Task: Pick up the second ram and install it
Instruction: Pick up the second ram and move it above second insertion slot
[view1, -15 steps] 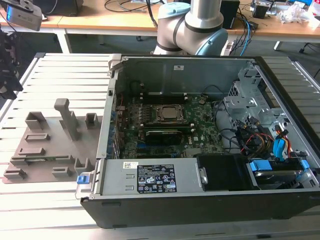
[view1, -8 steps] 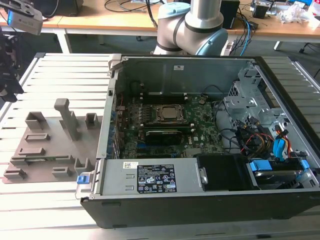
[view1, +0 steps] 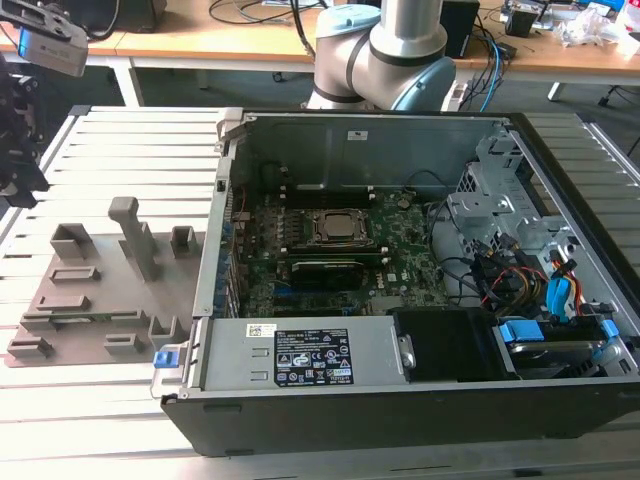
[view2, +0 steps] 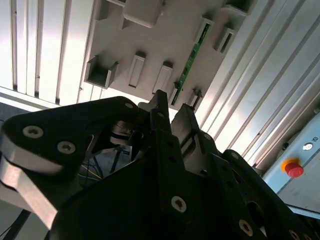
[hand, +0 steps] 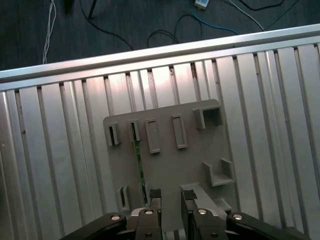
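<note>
The second ram (hand: 139, 162) is a thin green stick standing on edge in a slot of the grey fixture tray (hand: 165, 150); the second wrist view shows the same stick (view2: 192, 55). My gripper (hand: 171, 195) hovers above the tray, open, with nothing between its fingers (hand: 155, 194). The stick lies just beside the gap between the fingers, not inside it. In the exterior view the gripper (view1: 18, 170) hangs at the far left, above the tray (view1: 100, 290). The open computer case (view1: 400, 270) with its motherboard (view1: 330, 250) sits to the exterior view's right of the tray.
The tray carries several upright blocks, the tallest a post (view1: 135, 235). A memory module sits below the processor socket (view1: 340, 228). Cables and drive bays (view1: 530, 270) fill the case's right side. The arm's base (view1: 380, 50) stands behind the case. A red button (view2: 294, 169) shows off the slatted table.
</note>
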